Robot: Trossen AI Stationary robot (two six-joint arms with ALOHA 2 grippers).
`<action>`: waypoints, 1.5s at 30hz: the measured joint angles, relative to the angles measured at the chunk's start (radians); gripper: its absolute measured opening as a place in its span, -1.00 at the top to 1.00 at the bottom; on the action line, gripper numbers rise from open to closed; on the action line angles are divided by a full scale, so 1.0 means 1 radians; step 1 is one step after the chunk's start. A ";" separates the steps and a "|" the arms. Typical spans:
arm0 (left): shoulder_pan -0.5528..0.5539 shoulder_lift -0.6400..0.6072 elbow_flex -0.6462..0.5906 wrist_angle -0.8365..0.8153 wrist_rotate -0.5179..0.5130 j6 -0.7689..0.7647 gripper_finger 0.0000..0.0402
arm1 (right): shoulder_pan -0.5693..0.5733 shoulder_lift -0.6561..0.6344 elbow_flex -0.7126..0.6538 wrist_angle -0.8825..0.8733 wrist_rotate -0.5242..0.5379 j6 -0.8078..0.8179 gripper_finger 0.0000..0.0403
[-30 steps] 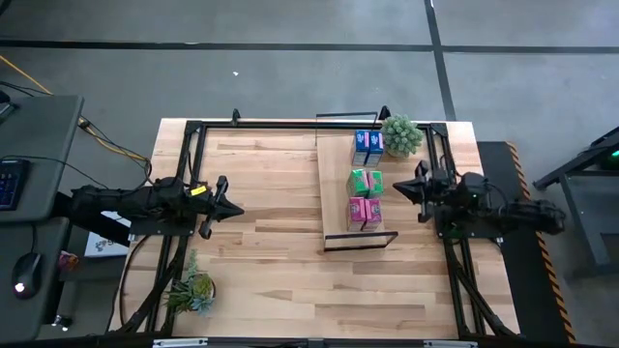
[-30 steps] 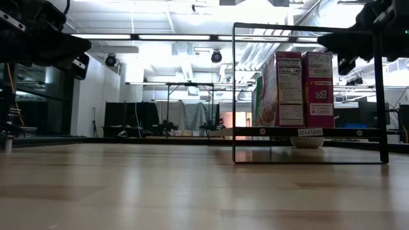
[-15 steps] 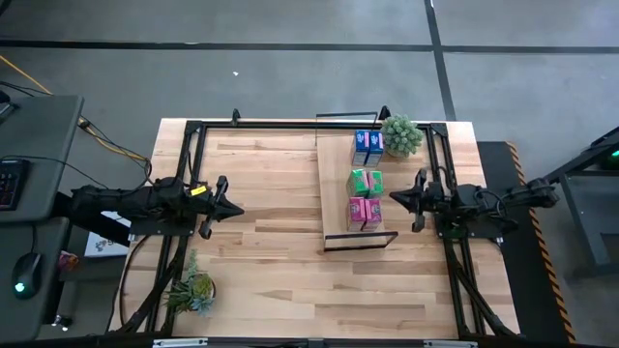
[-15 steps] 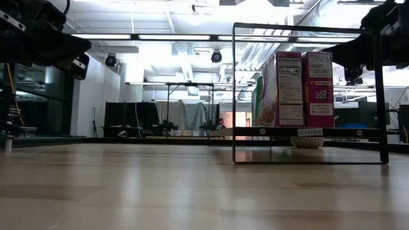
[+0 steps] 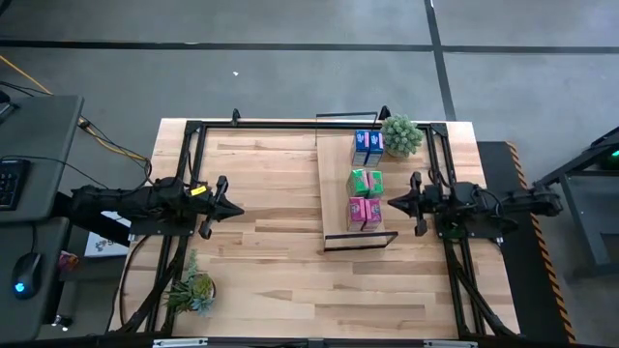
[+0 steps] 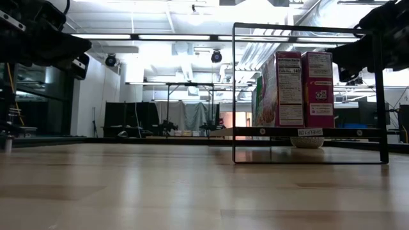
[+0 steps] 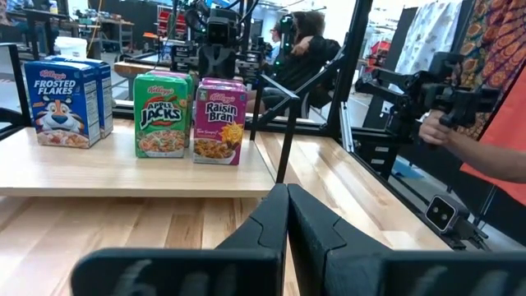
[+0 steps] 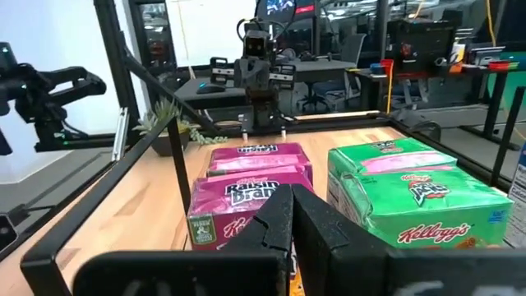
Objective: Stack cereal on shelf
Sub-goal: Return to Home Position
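The shelf [image 5: 334,184] is a light-wood plank in a black wire frame, standing on the table's right half. The cereal stands upright on it in a row of pairs: blue boxes [image 5: 367,147] at the far end, green [image 5: 366,182] in the middle, pink [image 5: 364,212] nearest. My right gripper [image 5: 392,201] is shut and level, pointing at the pink and green boxes [image 8: 251,193] from the table's right, apart from them. My left gripper [image 5: 237,208] is shut and level over the table's left half, pointing at the shelf [image 7: 131,168].
A spiky potted plant [image 5: 401,135] stands at the shelf's far right corner and another [image 5: 191,290] near the table's front left. Black frame rails [image 5: 290,124] run along the table's edges. A person's hand [image 7: 436,131] shows beyond the table. Bare wood lies between my left gripper and the shelf.
My right arm has swung its gripper a little toward the table's near edge and slightly down, so that it now points straight across at the shelf; the wrist has rolled a little. The gripper has stayed shut. The boxes and my left arm have kept still.
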 joint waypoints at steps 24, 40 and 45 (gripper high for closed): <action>0.000 0.000 0.000 0.000 0.000 0.000 1.00 | -0.061 0.000 -0.001 -0.017 -0.107 0.019 1.00; 0.000 0.000 0.000 0.000 0.000 0.000 1.00 | -0.061 0.000 -0.001 -0.017 -0.107 0.053 1.00; 0.000 0.000 0.000 0.000 0.000 0.000 1.00 | -0.061 0.000 -0.001 -0.017 -0.107 0.053 1.00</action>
